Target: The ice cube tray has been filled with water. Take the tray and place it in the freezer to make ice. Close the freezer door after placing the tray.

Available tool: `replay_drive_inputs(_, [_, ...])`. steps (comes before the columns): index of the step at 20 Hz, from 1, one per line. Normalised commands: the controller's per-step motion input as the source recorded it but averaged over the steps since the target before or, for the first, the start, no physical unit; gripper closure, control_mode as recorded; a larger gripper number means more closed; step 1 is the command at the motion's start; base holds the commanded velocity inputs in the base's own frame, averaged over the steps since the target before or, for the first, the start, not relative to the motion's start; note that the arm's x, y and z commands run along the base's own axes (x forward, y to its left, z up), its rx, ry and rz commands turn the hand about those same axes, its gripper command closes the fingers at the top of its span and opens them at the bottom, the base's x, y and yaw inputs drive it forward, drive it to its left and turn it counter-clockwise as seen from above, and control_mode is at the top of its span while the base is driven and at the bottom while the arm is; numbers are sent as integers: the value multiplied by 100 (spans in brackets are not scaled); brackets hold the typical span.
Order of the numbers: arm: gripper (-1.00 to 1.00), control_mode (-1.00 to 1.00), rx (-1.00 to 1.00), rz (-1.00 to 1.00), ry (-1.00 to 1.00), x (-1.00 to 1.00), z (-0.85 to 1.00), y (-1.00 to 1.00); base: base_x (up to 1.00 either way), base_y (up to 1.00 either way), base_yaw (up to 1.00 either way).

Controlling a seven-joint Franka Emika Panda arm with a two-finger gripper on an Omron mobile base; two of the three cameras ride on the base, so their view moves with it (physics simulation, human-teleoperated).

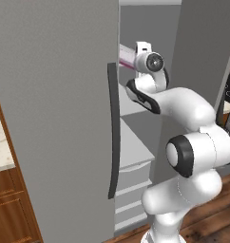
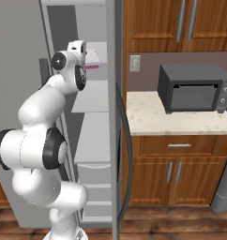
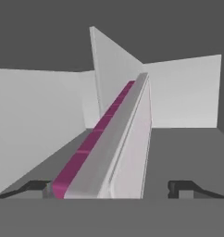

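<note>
Claw (image 3: 111, 189) spread wide, released, straddling the pale lavender-white ice cube tray (image 3: 115, 148) on a grey freezer shelf (image 2: 89, 96); no writing readable

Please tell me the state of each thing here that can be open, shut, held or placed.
Freezer door: open.
Other fridge door: shut.
Ice cube tray: inside the freezer, on a shelf, between the jaws; whether it is released, I cannot tell.
Gripper: jaws wide apart, one on each side of the tray.
Microwave: door shut.
Counter cabinets: shut.
</note>
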Motion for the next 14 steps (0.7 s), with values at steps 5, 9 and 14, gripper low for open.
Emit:
replay_drive_inputs(5, [-100,-100,0,0,11,79,17,0,0,0,0])
replay_drive_inputs(9, [-100,-100,0,0,7,47,5,0,0,0,0])
replay_drive_inputs(14, [-100,-100,0,0,13,11,0,0,0,0,0])
